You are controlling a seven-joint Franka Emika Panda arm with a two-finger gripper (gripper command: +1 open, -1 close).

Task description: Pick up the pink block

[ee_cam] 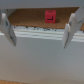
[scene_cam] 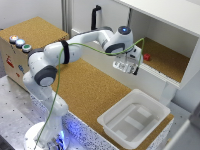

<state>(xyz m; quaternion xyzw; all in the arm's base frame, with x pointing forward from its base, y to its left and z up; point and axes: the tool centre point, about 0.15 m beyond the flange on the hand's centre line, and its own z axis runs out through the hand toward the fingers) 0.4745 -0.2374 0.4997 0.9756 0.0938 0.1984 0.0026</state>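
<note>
Pink block: the pink block sits on the cork floor of the white shelf compartment, near its front edge, alone; nothing touches it; in the wrist view it shows just beyond the front lip, roughly centred between the two fingers.
Gripper: the gripper hangs in front of the compartment, to the exterior view's left of the block and apart from it; the wrist camera faces into the shelf, which suggests a reach inward rather than a drop from above, since the shelf roof blocks a vertical descent.
Fingers: the fingers stand wide apart with nothing between them; the gap is far broader than the cube, leaving margin for error.
Shelf lip: the white front lip lies between gripper and block; it must be cleared before closing.
Step in hand: approach; no grasp yet.
Other things: a white bin rests on the cork table, well apart; three buttons sit on a box beyond the arm's base.
Risk: such a small cube may be nudged aside by one finger.
</note>
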